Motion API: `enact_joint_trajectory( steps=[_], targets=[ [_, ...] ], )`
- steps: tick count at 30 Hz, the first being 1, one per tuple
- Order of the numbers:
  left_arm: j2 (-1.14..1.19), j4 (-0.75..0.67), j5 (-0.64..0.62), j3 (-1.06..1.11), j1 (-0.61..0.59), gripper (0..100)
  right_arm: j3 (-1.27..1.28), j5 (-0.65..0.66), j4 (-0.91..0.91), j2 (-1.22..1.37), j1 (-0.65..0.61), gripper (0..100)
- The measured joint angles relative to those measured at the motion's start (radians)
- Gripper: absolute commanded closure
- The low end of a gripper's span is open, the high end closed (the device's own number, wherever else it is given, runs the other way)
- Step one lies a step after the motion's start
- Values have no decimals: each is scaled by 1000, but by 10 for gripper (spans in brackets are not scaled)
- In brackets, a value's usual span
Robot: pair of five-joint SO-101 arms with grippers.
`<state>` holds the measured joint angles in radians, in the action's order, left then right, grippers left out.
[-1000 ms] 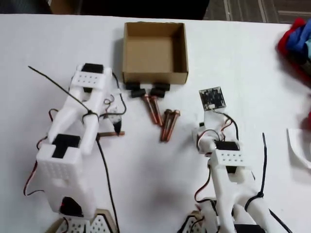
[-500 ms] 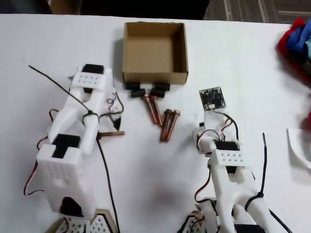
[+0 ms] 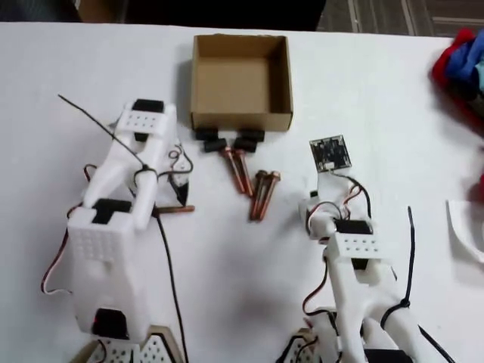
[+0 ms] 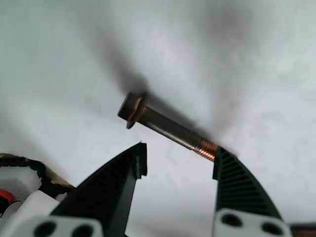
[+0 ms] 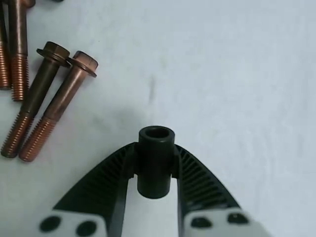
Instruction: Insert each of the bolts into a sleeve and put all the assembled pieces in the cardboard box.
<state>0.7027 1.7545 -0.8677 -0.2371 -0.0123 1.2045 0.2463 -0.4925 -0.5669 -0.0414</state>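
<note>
The left pincer [image 4: 180, 148] stands wide open over the white table [image 3: 227, 287] and holds nothing. Just past its fingertips a single bolt [image 4: 163, 126] lies flat on the table, crossing the gap between the jaws at a slant. The bolt's flanged head is out beyond one finger. Its coppery threaded end comes right up to the tip of the other, though whether it touches there cannot be told. From the high view this single bolt [image 3: 175, 208] lies close beside the left arm, on the side toward the right pincer.

Between the two pincers, farther out from the arms, the cardboard box [image 3: 240, 117] sits open and holds none of the pieces. The loose sleeves [image 3: 215, 144], short and black, are bunched against its near wall. Just nearer than these, four bolts [image 3: 261, 195] lie in two pairs with their heads toward the box. They are closer to the right pincer than to the left.

The right pincer [image 5: 156, 148] is closed on a black sleeve [image 5: 156, 168], one finger pressing each side. The sleeve's open bore points away from the wrist, out past the fingertips. In the right wrist view two of the four bolts lie side by side on the table, off to one side of this pincer and apart from it.

Beyond the right arm, at the table's far edge, lies a coloured cloth [image 3: 457, 64].
</note>
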Motion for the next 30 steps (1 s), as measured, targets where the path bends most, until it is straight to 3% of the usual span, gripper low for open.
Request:
enact_joint_trajectory(
  steps=[9,12,19,28,30],
  targets=[
    [37,14,48,-23,-2,766,0,0,0,0,0,978],
    [37,14,183,-25,-2,766,0,0,0,0,0,978],
    [46,15,661,-25,-3,808,0,0,0,0,0,978],
    [-49,17,675,-3,8,819,0,0,0,0,0,978],
    [-129,17,732,6,3,817,0,0,0,0,0,978]
  ],
)
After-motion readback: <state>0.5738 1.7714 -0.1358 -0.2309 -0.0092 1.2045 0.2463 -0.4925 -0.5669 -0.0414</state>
